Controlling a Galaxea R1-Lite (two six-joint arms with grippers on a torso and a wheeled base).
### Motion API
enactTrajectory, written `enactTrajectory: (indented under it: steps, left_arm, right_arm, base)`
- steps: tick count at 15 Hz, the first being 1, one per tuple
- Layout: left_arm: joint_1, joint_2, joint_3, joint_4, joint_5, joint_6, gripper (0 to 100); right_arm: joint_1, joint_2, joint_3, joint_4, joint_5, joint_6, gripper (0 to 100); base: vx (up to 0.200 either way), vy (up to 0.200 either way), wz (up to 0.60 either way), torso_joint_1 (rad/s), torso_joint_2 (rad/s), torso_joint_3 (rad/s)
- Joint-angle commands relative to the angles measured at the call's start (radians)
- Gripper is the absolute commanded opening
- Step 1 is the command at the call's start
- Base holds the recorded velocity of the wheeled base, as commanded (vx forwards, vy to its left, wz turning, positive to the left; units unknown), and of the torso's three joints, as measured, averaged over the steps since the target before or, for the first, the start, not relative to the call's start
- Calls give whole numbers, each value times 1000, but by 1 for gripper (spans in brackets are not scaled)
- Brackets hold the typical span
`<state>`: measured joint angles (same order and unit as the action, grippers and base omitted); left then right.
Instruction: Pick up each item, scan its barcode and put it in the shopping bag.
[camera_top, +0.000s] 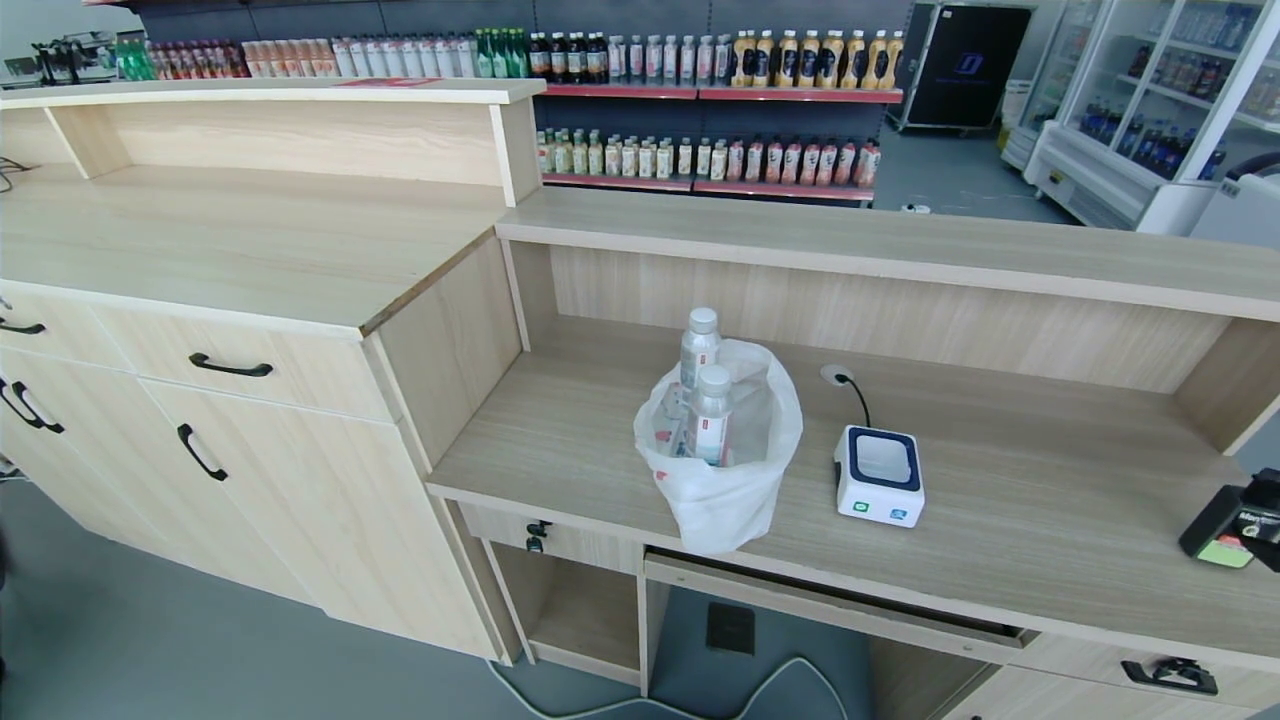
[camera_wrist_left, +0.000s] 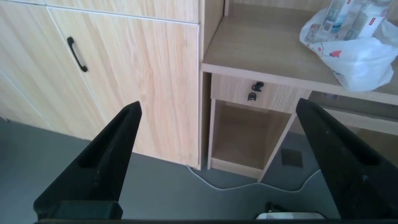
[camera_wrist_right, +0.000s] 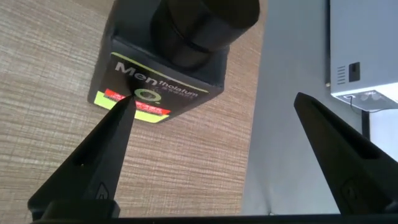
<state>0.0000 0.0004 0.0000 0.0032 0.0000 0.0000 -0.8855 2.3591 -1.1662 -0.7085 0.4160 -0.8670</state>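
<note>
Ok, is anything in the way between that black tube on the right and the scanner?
Nothing visible. Only bare counter lies between the black tube and the scanner; the bag stands just beyond the scanner.

Bright, even light from above fills the shop. The table (camera_top: 1050, 500) is evenly lit, with soft shadow under its far ledge and beside the shopping bag (camera_top: 725, 500). The scanner (camera_top: 879, 475) carries pale glare on its window. Straight edges bow near the head view's borders.

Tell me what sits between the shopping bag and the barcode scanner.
Nothing: the head view shows only a bare strip of wooden counter between the shopping bag and the barcode scanner.
</note>
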Motion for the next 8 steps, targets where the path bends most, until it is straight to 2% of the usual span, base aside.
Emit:
enactTrajectory:
  steps: [1, 4, 8]
  left_arm:
    - [0, 0, 0, 0, 2, 0, 100]
    - [0, 0, 0, 0, 0, 0, 100]
    - [0, 0, 0, 0, 0, 0, 100]
  right_arm:
    - [10, -3, 10, 0, 4, 13, 100]
    - [23, -9, 29, 0, 49, 59, 100]
    - [34, -6, 36, 1, 52, 63, 100]
  base:
    - [0, 0, 0, 0, 0, 0]
    - [0, 0, 0, 0, 0, 0]
    - [0, 0, 0, 0, 0, 0]
